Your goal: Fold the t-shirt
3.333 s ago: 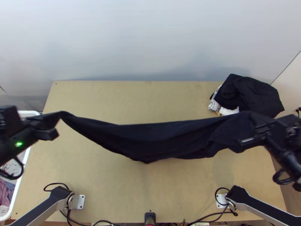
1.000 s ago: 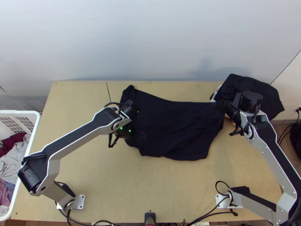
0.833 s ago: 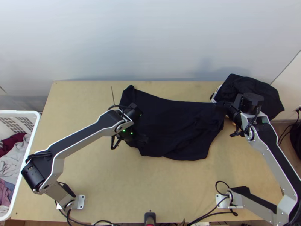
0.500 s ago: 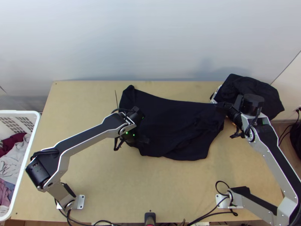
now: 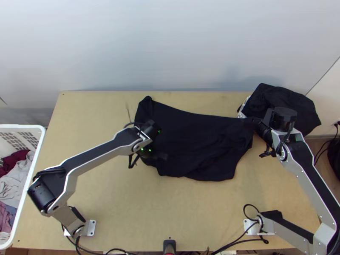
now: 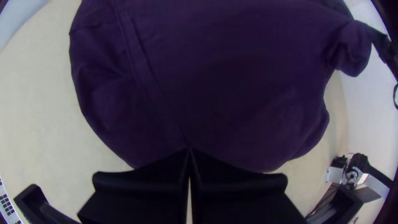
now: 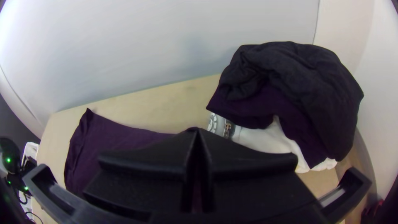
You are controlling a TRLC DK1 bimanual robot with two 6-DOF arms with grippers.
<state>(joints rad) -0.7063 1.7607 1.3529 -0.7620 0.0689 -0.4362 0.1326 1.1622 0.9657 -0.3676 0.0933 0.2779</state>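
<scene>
Laying the shirt [image 5: 195,144] out flat on the counter [image 5: 119,204] is probably the step in hand. In the top view the cloth is lying loosely spread mid-frame, its long axis running left to right and dipping slightly rightward; which way the neck is pointing, I cannot tell. In the left wrist view, the left pincer [image 6: 189,148] is pressing together at bottom centre, seemingly on the shirt's edge. In the right wrist view, the right pincer [image 7: 198,130] is apparently pinching a corner, low centre; the next move is likely calling for setting that down.
</scene>
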